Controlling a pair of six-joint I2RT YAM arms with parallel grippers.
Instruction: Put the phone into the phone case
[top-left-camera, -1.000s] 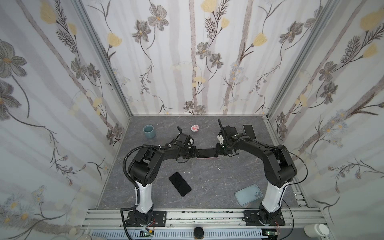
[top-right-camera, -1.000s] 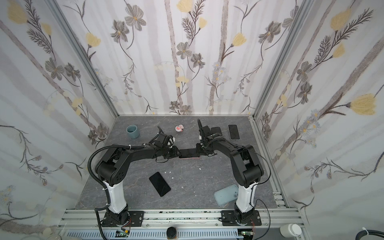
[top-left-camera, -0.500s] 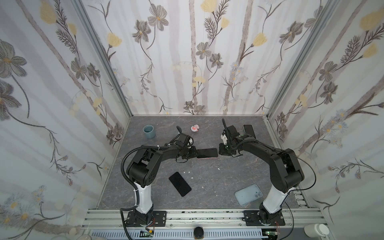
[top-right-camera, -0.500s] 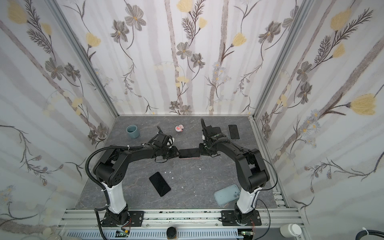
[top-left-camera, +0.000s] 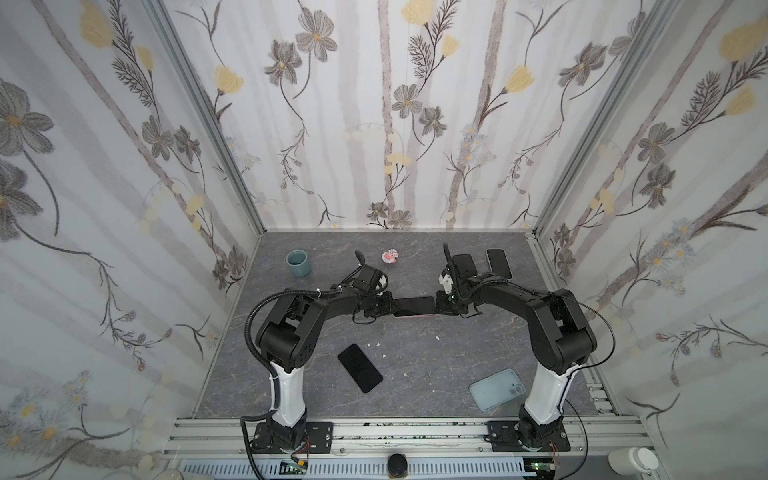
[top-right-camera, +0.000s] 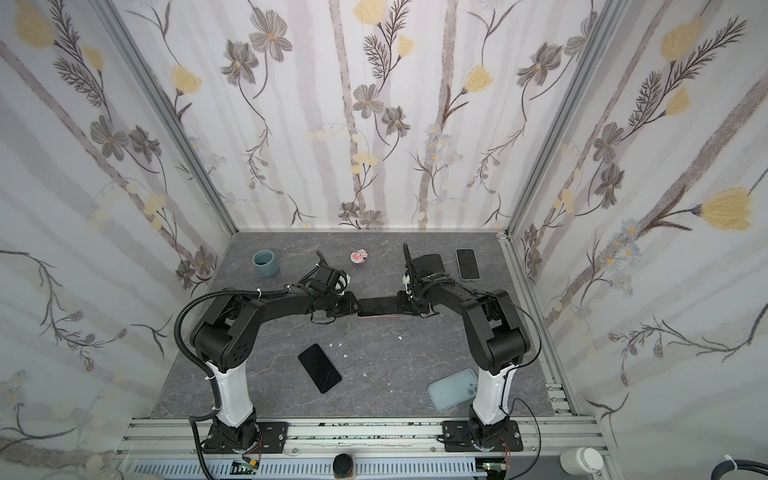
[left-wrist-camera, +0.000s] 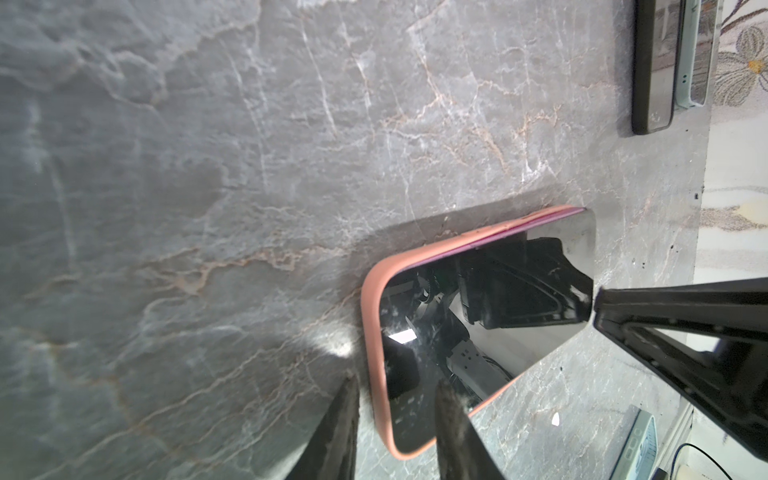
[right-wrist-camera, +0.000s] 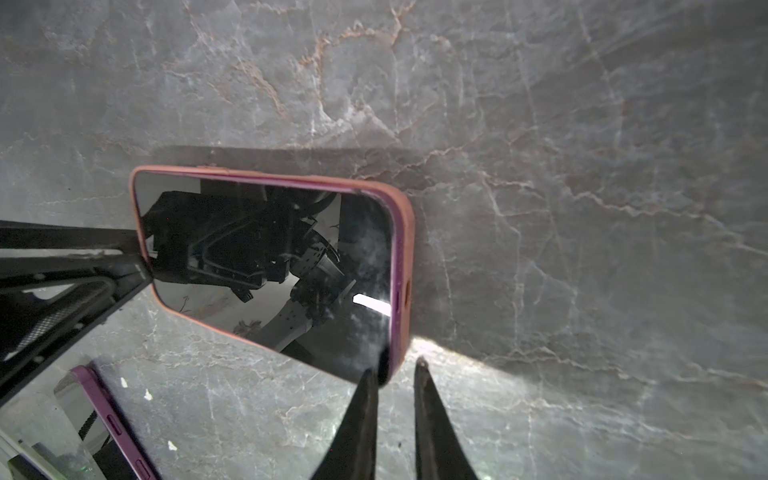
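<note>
A purple phone (top-left-camera: 413, 306) (top-right-camera: 378, 306) lies screen up in a salmon-pink phone case (left-wrist-camera: 372, 332) (right-wrist-camera: 405, 257) mid-table. Along one long edge its purple side (left-wrist-camera: 519, 226) shows above the case rim. My left gripper (top-left-camera: 390, 305) (left-wrist-camera: 395, 390) is open over the case's left end. One of its fingers sits just outside the rim and the other on the screen (left-wrist-camera: 478, 311). My right gripper (top-left-camera: 436, 305) (right-wrist-camera: 395, 368) is at the right end's corner with its jaws narrowly apart. One fingertip (right-wrist-camera: 370, 376) touches the phone's corner and the other is just beyond the rim.
A black phone (top-left-camera: 359, 368) lies front centre and a light blue case (top-left-camera: 496, 389) lies by the right arm's base. At the back stand a blue-grey cup (top-left-camera: 298, 263), a small pink thing (top-left-camera: 390, 257) and two dark phones (top-left-camera: 498, 263) (top-left-camera: 464, 266). White crumbs dot the table.
My right gripper drew back off the phone's right end, then returned to its corner with the jaws narrower. The left gripper and the phone have stayed put.
</note>
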